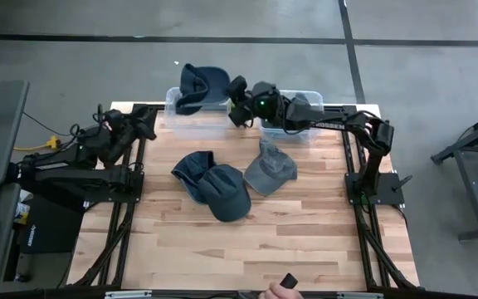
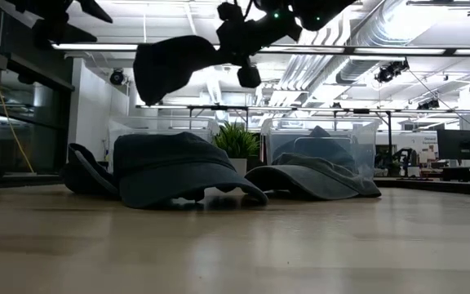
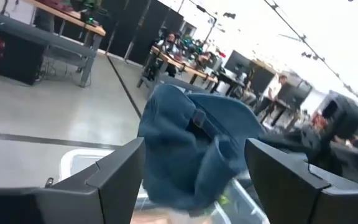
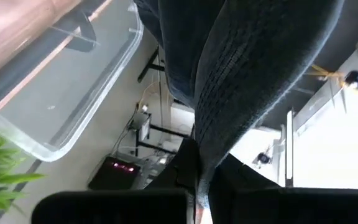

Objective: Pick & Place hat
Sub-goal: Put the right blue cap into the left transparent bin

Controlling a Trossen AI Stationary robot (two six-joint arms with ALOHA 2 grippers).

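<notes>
Hat [image 1: 202, 85] hangs pinched in right pincer [image 1: 237, 100].

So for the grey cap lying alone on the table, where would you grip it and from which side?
Take the grey cap by its brim, probably coming down from above. The high view shows it apart from the two overlapping blue caps, with bare table around it. The right gripper is shut on a blue cap over the left bin, so it must release that first.
</notes>
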